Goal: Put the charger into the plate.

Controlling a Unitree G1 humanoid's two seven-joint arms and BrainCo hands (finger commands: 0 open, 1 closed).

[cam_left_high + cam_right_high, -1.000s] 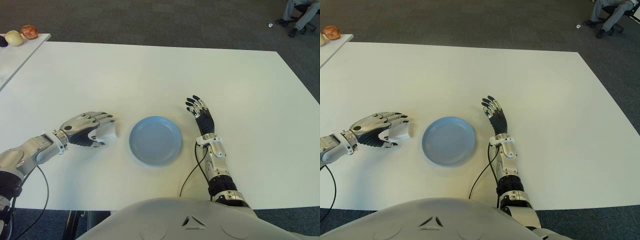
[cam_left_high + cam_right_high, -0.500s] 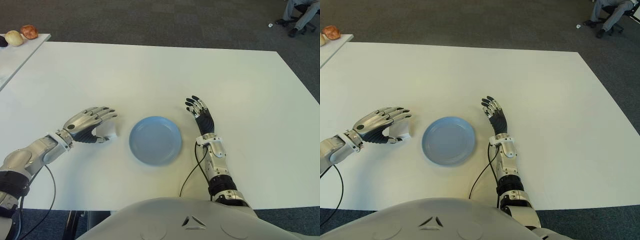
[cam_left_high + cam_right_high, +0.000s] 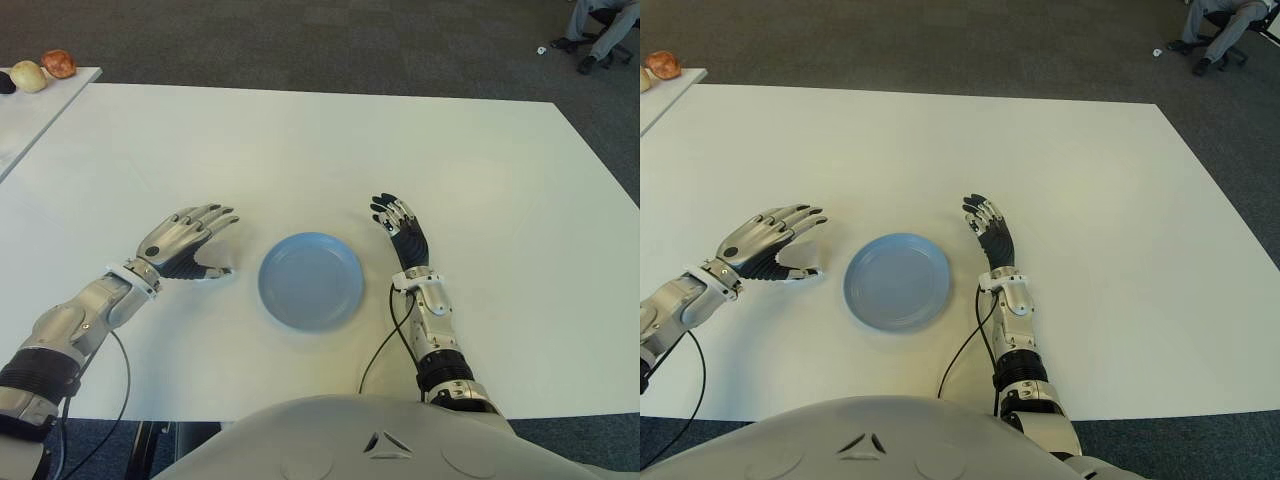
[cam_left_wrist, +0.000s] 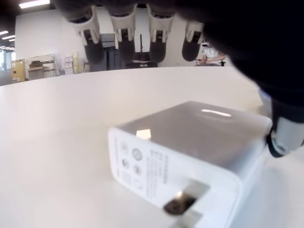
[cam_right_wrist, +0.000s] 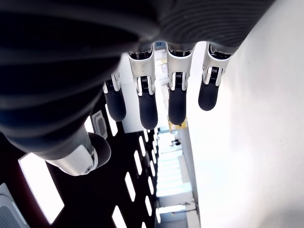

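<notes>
At centre of the frame, slightly low, a blue plate (image 3: pixel 311 281) sits bare on the white table (image 3: pixel 300 150). Left of it, the left hand (image 3: pixel 186 245) shows palm-down with its fingers (image 3: pixel 215 217) spread and extended, thumb angled toward the plate. The white charger (image 4: pixel 190 159) lies on the tabletop under that palm — in the eye views only a sliver of it shows near the thumb. The left wrist view gives it plainly: a white block with printed markings and a metal prong on its near face, flat on the table, the thumb tip (image 4: pixel 285 137) at its far corner, the other fingertips ranged above and clear of it. Nothing is gripped; the hand is unclenched over the charger, not closed on it.

Right of the plate, just beside its rim, the right hand (image 3: pixel 400 228) shows with fingers partly curled and holding nothing — its wrist view confirms it empty.

Upper left corner: a second table edge with round fruit-like items (image 3: pixel 45 68). Upper right corner: a person's legs (image 3: pixel 598 30) on dark carpet.
</notes>
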